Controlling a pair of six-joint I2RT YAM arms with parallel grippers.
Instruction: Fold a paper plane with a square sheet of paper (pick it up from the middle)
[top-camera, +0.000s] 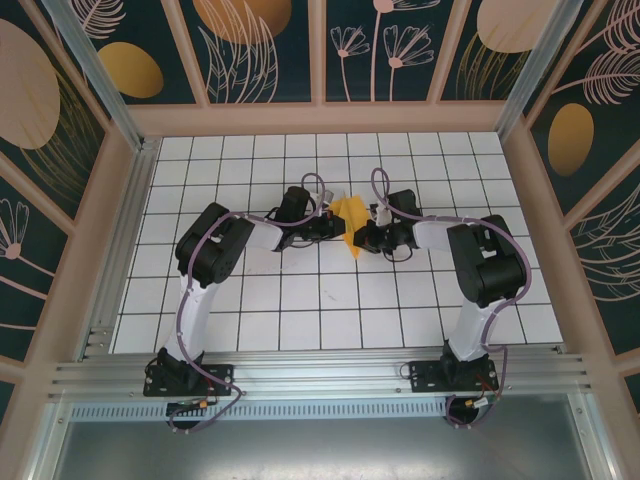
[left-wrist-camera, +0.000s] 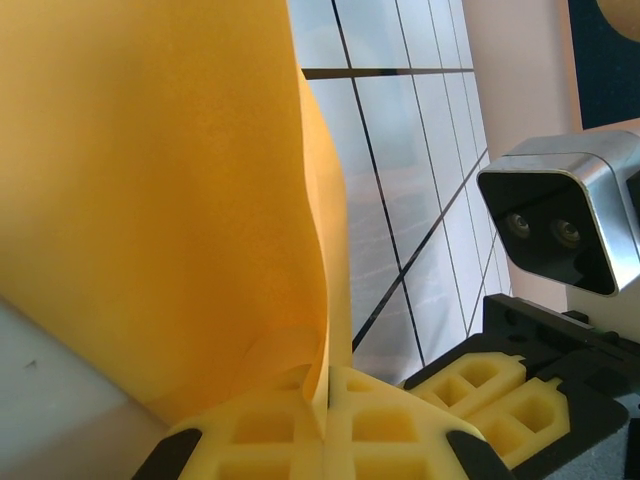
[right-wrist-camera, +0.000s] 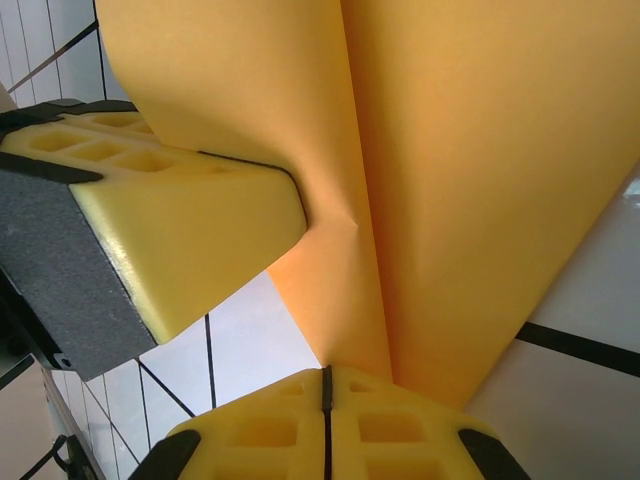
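- Holding the orange paper (top-camera: 350, 216) between them, both arms reach in over the middle of the white gridded table (top-camera: 330, 300), their wrists facing each other.
- We see the left gripper (left-wrist-camera: 326, 405) fully closed. Its yellow foam jaws are pressed together with an edge of the paper pinched in the seam.
- We see the right gripper (right-wrist-camera: 326, 390) closed too, clamped on the paper where two panels meet in a crease.
- From the right wrist view, one finger (right-wrist-camera: 190, 225) of the left gripper comes in from the left and touches the paper just above the right jaws.
- From the left wrist view, the right gripper's fingers (left-wrist-camera: 480, 385) sit just beside the left ones, with the right wrist camera (left-wrist-camera: 560, 225) above them.
- We cannot tell whether the paper touches the table.
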